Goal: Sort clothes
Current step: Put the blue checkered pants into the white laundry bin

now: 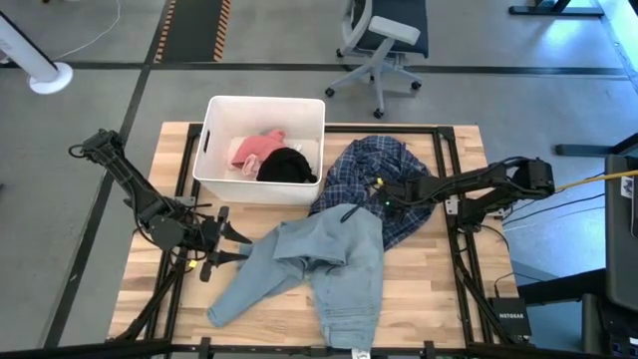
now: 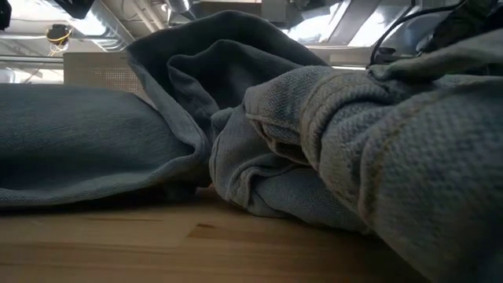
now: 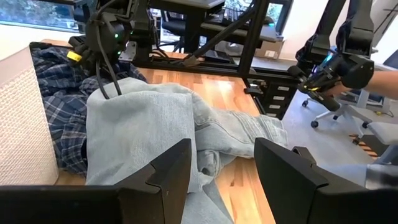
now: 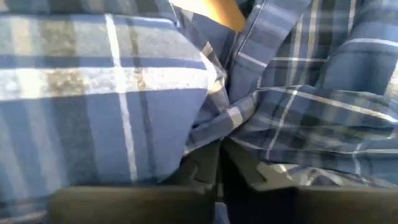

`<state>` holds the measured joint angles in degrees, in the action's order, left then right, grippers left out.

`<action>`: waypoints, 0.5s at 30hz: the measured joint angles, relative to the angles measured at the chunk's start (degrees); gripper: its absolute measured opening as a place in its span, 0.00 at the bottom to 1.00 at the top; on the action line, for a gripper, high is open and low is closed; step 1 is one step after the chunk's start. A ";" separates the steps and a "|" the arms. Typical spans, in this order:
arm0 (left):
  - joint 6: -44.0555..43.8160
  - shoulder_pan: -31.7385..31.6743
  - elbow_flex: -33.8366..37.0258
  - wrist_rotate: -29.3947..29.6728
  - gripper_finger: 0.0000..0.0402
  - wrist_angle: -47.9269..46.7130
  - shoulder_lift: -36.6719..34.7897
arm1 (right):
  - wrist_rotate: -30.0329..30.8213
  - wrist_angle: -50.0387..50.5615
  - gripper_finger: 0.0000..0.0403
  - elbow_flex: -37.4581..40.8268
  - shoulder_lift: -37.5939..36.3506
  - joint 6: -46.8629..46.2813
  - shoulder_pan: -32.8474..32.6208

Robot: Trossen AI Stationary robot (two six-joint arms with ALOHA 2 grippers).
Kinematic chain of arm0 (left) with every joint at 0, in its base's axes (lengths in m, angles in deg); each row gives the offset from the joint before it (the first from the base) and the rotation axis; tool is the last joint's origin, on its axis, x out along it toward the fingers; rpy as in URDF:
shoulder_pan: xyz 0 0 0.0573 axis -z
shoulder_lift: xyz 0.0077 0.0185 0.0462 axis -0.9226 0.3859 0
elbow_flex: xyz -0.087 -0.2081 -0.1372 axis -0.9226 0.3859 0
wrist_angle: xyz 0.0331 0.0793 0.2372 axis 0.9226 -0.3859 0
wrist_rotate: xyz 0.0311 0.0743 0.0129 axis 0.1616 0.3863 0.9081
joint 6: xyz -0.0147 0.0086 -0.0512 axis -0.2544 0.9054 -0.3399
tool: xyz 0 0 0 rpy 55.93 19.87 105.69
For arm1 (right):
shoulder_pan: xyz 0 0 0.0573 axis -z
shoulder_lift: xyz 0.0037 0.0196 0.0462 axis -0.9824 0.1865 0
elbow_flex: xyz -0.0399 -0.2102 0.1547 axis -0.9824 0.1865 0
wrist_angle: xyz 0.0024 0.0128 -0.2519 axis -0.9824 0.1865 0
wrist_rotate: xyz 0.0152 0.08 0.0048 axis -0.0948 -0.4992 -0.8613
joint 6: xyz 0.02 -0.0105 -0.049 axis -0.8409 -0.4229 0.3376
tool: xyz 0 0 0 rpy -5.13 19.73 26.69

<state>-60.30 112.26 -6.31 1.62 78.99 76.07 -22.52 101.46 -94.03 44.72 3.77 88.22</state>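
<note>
Coarse-weave light blue denim (image 2: 409,157); table (image 1: 439,299) apparently matt wood.

- One dark blue plaid shirt (image 1: 374,179) on the tabletop (image 1: 439,299).
- One light blue denim (image 1: 319,269) garment on the tabletop.
- One white bin (image 1: 214,150) at the tabletop's far edge.
- Two garments visible in the bin: one pink piece (image 1: 257,148) and one black piece (image 1: 287,166).
- Two robot arms, each with one pincer: left pincer (image 1: 221,241), right pincer (image 1: 384,189).
- One office chair (image 1: 384,40) on the floor beyond the tabletop.
</note>
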 joint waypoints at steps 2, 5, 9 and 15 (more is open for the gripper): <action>-0.11 -0.01 0.00 0.06 0.43 0.03 0.00 | -0.02 -0.08 0.03 0.15 0.02 0.65 0.00; -0.11 -0.01 0.00 0.87 0.43 0.21 0.00 | 0.05 -0.45 0.06 0.18 0.04 2.68 0.02; 0.96 0.00 0.00 1.04 0.43 1.13 0.00 | 0.25 -1.71 0.05 0.26 0.08 5.23 0.07; 1.64 -0.01 0.00 2.48 0.43 1.30 0.00 | 1.60 -4.90 0.02 0.46 -0.14 7.99 0.11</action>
<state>-58.65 112.25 -6.31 4.10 80.28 76.07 -20.91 96.56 -93.57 44.58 11.76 88.33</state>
